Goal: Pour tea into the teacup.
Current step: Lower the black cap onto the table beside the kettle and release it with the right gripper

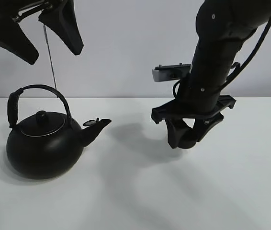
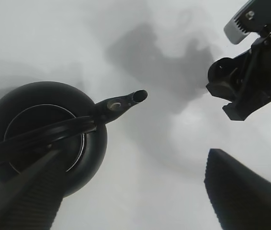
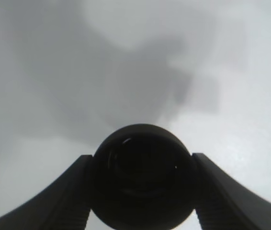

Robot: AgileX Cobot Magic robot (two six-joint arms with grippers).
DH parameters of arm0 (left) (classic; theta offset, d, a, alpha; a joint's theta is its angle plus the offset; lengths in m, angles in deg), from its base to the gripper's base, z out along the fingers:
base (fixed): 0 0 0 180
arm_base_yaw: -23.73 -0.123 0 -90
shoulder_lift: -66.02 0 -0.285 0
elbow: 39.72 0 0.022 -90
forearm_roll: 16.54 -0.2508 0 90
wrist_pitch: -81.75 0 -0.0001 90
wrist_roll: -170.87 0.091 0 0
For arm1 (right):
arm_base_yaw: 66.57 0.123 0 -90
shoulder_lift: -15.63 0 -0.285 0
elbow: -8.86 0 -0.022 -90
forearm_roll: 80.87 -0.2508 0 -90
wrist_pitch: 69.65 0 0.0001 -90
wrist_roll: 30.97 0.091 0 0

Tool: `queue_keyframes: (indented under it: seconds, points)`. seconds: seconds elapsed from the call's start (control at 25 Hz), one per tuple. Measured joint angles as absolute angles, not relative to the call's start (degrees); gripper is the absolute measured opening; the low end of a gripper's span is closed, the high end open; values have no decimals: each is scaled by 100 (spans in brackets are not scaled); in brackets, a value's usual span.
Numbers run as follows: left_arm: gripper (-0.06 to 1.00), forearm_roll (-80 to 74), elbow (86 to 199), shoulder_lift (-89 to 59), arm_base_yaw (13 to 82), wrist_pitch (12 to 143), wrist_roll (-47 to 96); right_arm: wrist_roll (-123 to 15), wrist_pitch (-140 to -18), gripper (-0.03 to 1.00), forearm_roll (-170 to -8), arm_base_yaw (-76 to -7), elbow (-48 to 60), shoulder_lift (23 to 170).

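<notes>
Plain white table [image 1: 221, 191] — one black kettle [image 1: 44, 146] upright, left-arm side

From the high camera, the right jaws mostly hide the teacup [image 1: 187, 141].

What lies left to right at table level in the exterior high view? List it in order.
On the kettle: handle grip → lid knob → spout; then the right tool, shut on the teacup.
</notes>
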State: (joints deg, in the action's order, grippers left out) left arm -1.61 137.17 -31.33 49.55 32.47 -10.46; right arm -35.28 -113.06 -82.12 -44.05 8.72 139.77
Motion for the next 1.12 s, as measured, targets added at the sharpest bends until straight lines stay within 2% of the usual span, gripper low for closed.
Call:
queue_keyframes:
  seconds: [0.2, 0.68, 1.12]
  points:
    - [58, -161, 13717, -3133, 4955, 3247, -1046, -3572, -11307, 39, -8394, -4300, 705, 13900]
    - [58, -161, 13717, -3133, 4955, 3247, -1046, -3554, -10939, 39, -8409, -3419, 411, 14307]
    - [58, -161, 13717, -3133, 4955, 3247, -1046, -3209, -10964, 39, -7916, -3300, 131, 14629]
